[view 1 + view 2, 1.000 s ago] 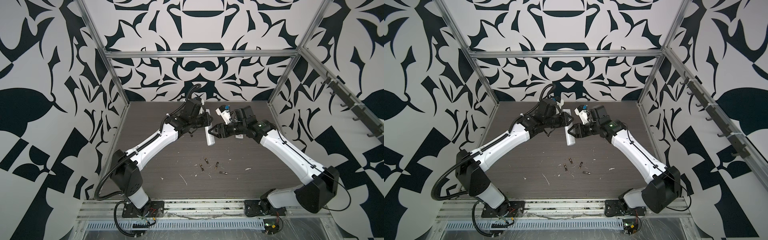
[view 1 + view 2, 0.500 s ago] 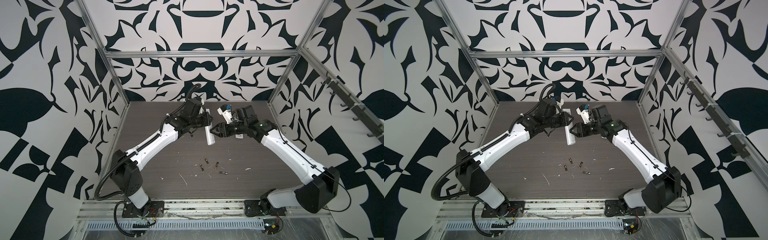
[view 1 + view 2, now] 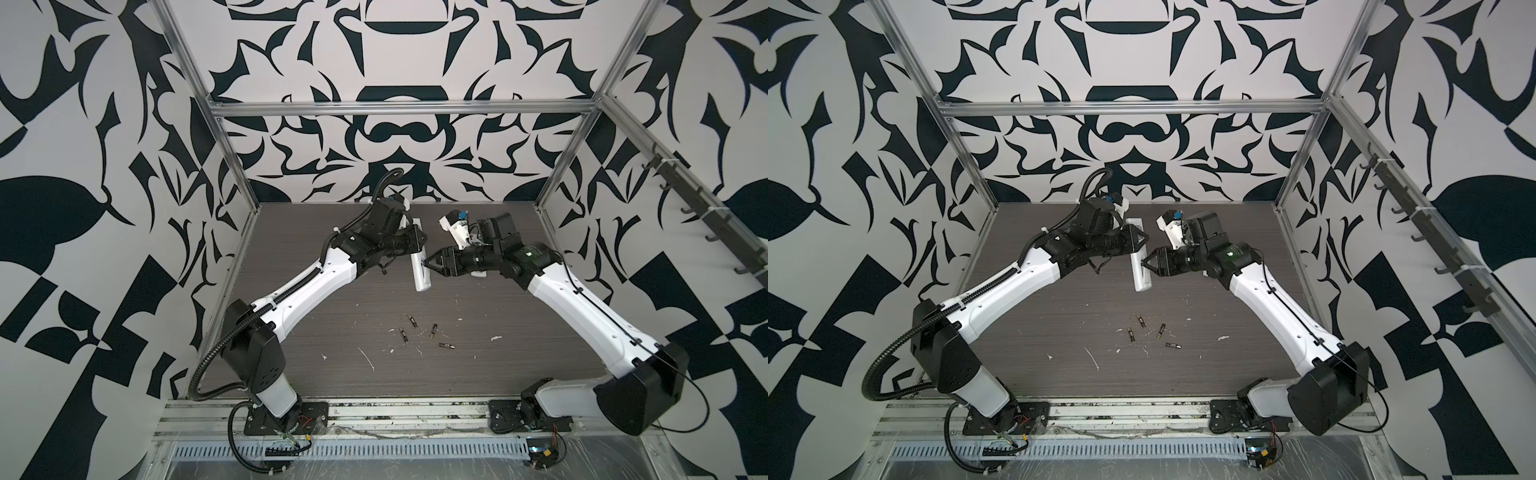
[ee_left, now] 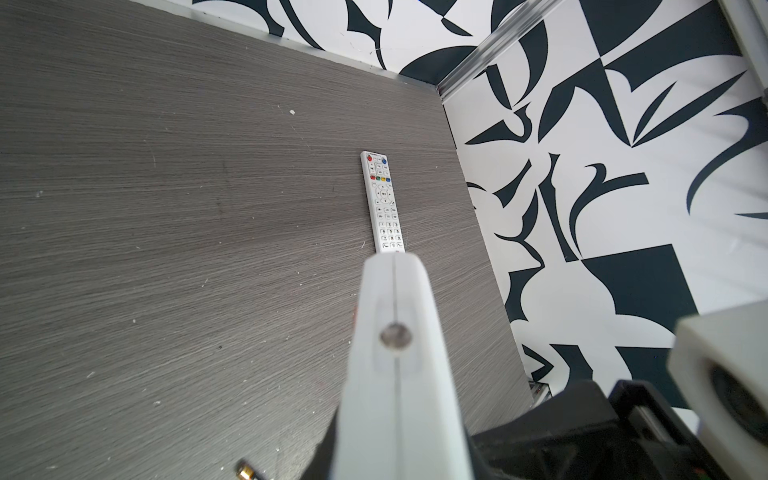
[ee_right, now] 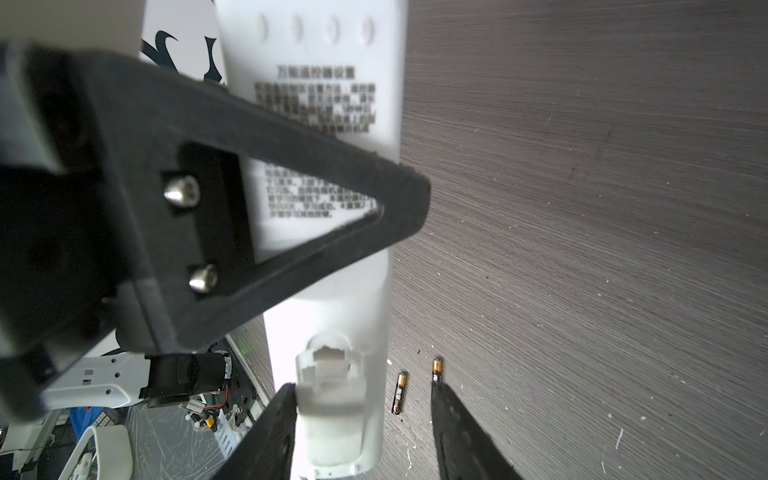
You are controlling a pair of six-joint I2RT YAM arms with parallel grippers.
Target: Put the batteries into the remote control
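left tool (image 3: 419, 246) across remote (image 5: 345, 307), print (image 5: 320, 104) half-hidden

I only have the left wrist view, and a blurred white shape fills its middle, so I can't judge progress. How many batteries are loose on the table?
Observer: Four batteries lie loose on the table, between the two arms, in both top views.
Operator: What is the white shape?
Observer: It is the held remote, clamped near mid-length by the left gripper.
Operator: And the right gripper?
Observer: The right gripper is open, with its fingers spread across the held remote's width at the battery cover end.
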